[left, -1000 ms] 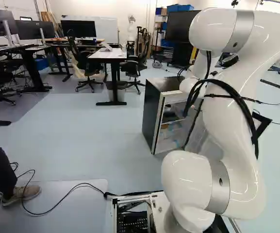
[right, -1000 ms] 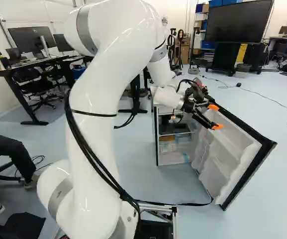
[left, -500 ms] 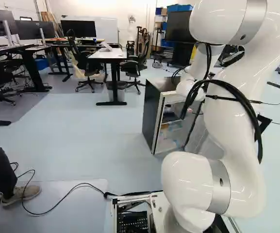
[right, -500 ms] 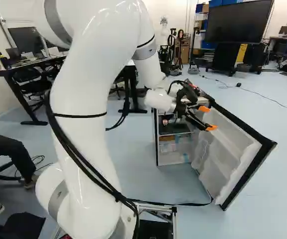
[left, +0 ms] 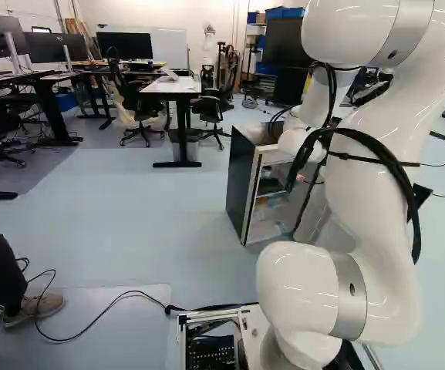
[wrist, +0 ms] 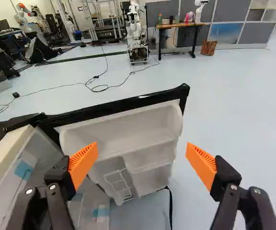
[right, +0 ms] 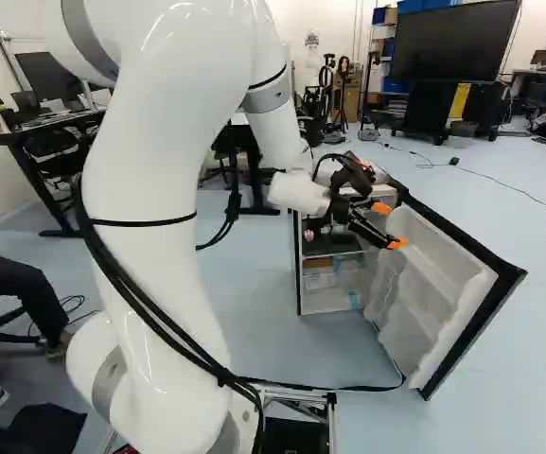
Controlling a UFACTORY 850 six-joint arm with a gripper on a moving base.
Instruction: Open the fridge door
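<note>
From here I see the fridge point(left: 241, 185) standing on the floor point(left: 129, 231), its door point(right: 490, 253) swung well out, pale inner shelves point(wrist: 123, 132) showing. The white arm point(right: 154, 227) holds its gripper point(right: 389, 225) near them (jaws spread wide, orange pads point(wrist: 83, 164) apart), the door ahead.

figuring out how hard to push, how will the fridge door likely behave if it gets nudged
The fridge door is a thick framed panel joined to the fridge cabinet, so it should swing rigidly, not bend. Its moulded shelves show no bottles, so it may feel fairly light. The cabinet stands on smooth-looking floor; a hard shove might slide it.
</note>
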